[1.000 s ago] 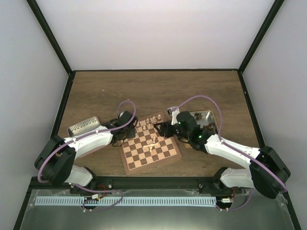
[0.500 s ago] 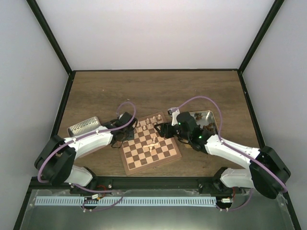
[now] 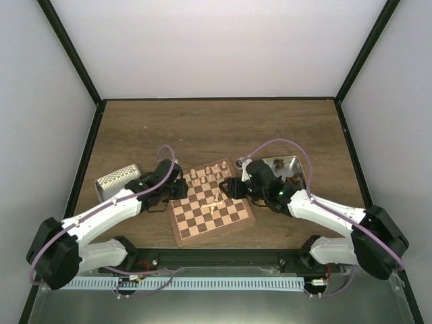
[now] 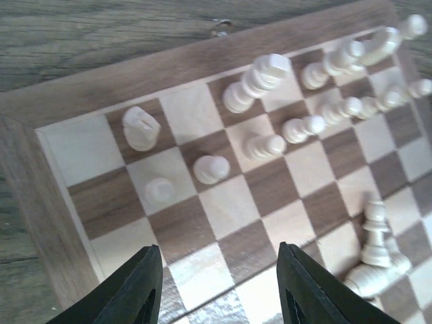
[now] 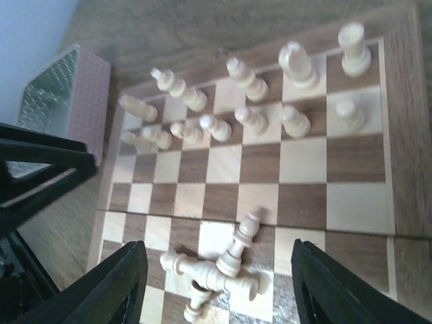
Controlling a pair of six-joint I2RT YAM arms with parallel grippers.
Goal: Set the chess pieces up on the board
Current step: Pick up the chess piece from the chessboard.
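Observation:
The board (image 3: 179, 235) lies between my arms. Cream chess pieces (image 3: 208, 173) stand in two rows along its far edge, and a few cream pieces (image 3: 216, 201) lie toppled in a heap near its middle. My left gripper (image 3: 179, 192) is open and empty, low over the board's left corner; the left wrist view shows the board (image 4: 135, 81), the standing pieces (image 4: 260, 77) and its gripper (image 4: 219, 289). My right gripper (image 3: 233, 187) is open and empty at the board's right side; in the right wrist view it (image 5: 226, 283) straddles the toppled heap (image 5: 223, 266) from above.
An open, empty silver tin (image 3: 118, 177) stands left of the board and shows in the right wrist view (image 5: 61, 101). An open silver tin (image 3: 289, 164) holding dark brown pieces stands at the right, behind my right arm. Pale walls bound the table.
My left arm has swung back toward the left, its gripper now at the board's left corner. My right gripper has edged a little toward the board's middle.

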